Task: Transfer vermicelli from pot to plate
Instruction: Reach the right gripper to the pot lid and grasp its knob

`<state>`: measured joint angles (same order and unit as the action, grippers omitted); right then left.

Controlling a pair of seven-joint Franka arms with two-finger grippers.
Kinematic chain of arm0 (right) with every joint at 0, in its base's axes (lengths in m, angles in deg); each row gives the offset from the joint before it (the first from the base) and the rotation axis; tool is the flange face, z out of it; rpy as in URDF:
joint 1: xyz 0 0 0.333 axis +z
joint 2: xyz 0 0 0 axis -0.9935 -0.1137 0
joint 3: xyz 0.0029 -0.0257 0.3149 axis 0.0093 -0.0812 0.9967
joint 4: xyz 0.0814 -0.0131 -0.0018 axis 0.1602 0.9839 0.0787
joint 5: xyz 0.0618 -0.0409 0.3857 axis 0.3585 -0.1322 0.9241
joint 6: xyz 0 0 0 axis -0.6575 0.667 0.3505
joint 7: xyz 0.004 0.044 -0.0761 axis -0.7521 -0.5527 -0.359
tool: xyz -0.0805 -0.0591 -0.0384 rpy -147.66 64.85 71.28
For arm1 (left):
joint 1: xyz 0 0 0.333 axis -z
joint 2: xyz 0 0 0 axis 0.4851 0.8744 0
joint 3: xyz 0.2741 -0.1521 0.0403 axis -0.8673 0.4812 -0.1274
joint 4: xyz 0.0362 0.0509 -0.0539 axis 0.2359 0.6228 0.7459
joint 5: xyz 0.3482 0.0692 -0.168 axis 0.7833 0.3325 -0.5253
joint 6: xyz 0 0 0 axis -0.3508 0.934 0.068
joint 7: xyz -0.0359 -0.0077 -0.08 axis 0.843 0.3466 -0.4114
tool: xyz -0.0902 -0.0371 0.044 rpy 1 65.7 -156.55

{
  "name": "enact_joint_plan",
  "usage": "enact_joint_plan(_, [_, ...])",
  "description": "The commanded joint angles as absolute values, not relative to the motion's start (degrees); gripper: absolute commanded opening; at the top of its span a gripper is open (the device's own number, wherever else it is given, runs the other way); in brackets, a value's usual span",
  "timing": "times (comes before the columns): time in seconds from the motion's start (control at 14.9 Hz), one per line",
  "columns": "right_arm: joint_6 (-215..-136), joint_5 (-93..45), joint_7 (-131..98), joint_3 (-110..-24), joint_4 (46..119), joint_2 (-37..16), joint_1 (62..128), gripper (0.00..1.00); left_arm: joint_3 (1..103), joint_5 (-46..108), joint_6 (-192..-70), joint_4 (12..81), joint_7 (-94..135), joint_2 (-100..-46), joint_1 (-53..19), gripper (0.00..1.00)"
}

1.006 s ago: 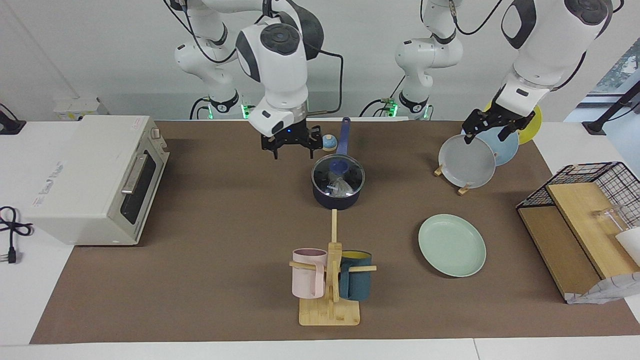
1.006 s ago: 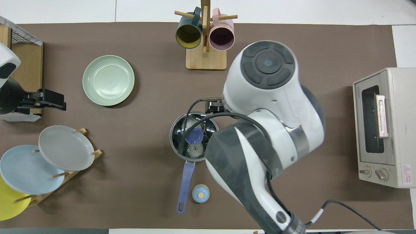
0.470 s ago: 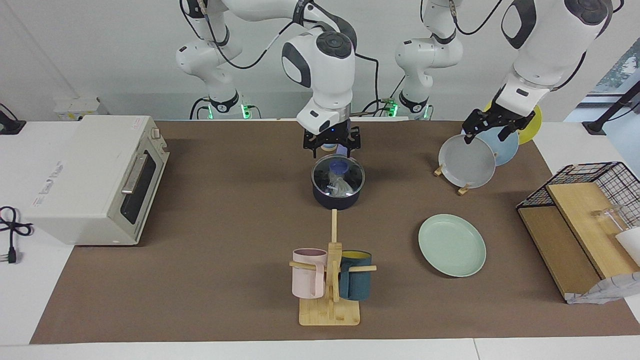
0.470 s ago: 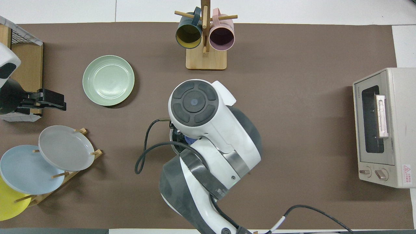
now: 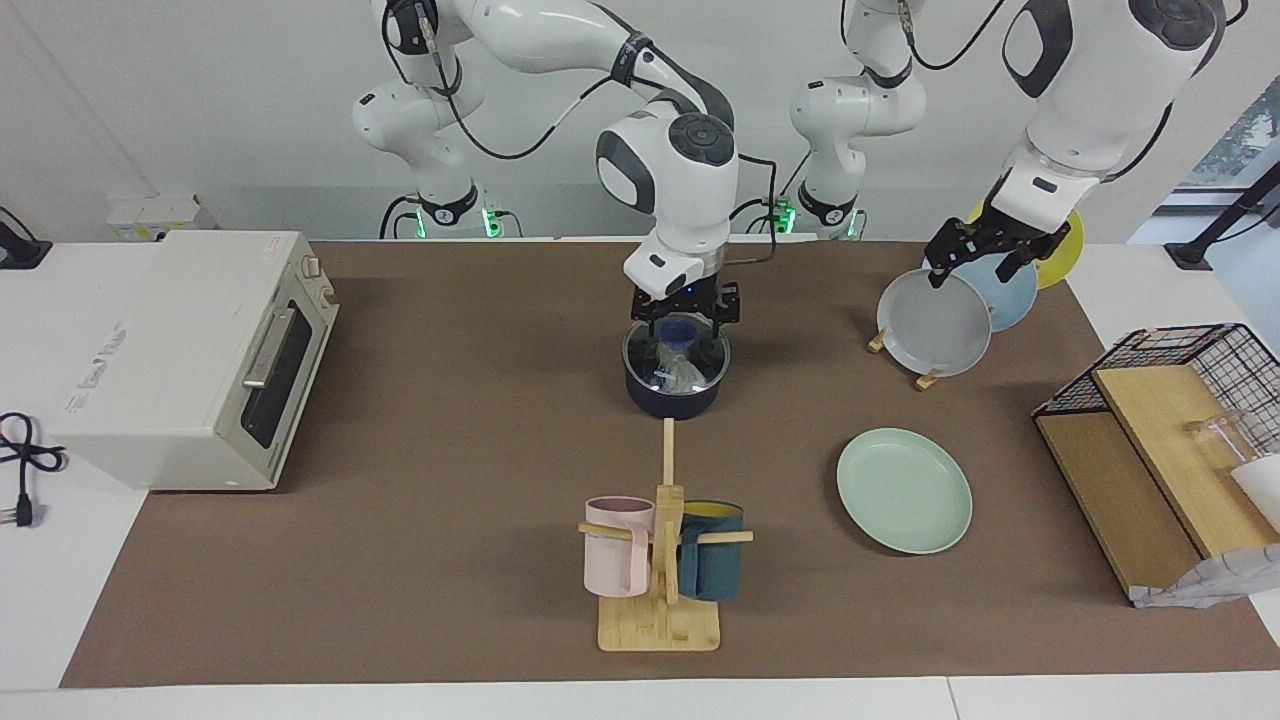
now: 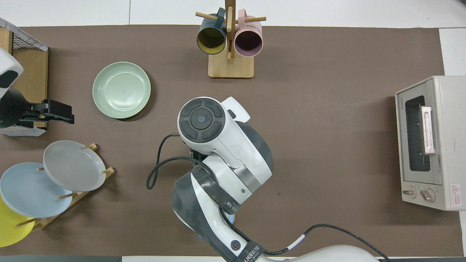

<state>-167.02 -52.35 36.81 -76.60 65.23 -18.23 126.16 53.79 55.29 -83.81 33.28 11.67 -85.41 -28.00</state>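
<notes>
The dark navy pot (image 5: pixel 674 398) stands mid-table with its clear glass lid (image 5: pixel 700 352) on. The vermicelli (image 5: pixel 676 374) shows through the lid as a pale tangle inside. My right gripper (image 5: pixel 684 322) is low over the lid, open, with a finger on each side of the blue knob (image 5: pixel 682 329). In the overhead view the right arm (image 6: pixel 218 145) hides the pot. The mint green plate (image 5: pixel 904 490) (image 6: pixel 121 90) lies bare, farther from the robots, toward the left arm's end. My left gripper (image 5: pixel 982 262) (image 6: pixel 58 111) waits open in the air beside the plate rack.
A rack (image 5: pixel 926 381) with grey, light blue and yellow plates stands near the left arm. A wire basket with wooden boards (image 5: pixel 1160 440) is at that table end. A mug tree (image 5: pixel 662 560) stands farther out than the pot. A toaster oven (image 5: pixel 190 355) is at the right arm's end.
My right gripper has moved from beside the pot, on the toaster oven's side, to over the lid and come down around its knob. The left arm has not moved.
</notes>
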Motion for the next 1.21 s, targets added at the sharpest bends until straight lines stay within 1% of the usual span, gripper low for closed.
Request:
enact_joint_plan(0.0, [-169.64, -52.28, 37.92, -76.65, 68.54, -17.46, 126.54, 1.0, 54.13, 55.78, -83.55, 34.37, 11.41, -86.72, -28.67, 1.0])
enact_joint_plan(0.27, [-169.82, -52.28, 37.13, -76.65, 70.03, -17.29, 126.54, 1.0, 54.13, 55.78, -83.55, 34.37, 11.41, -86.72, -28.67, 1.0])
enact_joint_plan(0.34, [-169.82, -52.28, 37.13, -76.56, 70.04, -17.29, 126.54, 0.99, 54.13, 55.78, -83.55, 34.37, 11.41, -86.72, -28.67, 1.0])
enact_joint_plan(0.54, [-170.6, -52.28, 36.95, -76.39, 71.0, -17.11, 126.54, 0.91, 54.13, 55.78, -83.55, 34.37, 11.41, -86.72, -28.67, 1.0])
enact_joint_plan(0.87, [-171.75, -52.28, 36.95, -76.39, 72.58, -16.49, 126.89, 0.88, 54.13, 55.78, -83.55, 34.37, 11.41, -86.72, -28.67, 1.0])
enact_joint_plan(1.14, [-171.66, -52.45, 36.95, -76.39, 72.41, -16.49, 126.89, 0.67, 54.13, 55.78, -83.55, 34.37, 11.41, -86.72, -28.67, 1.0])
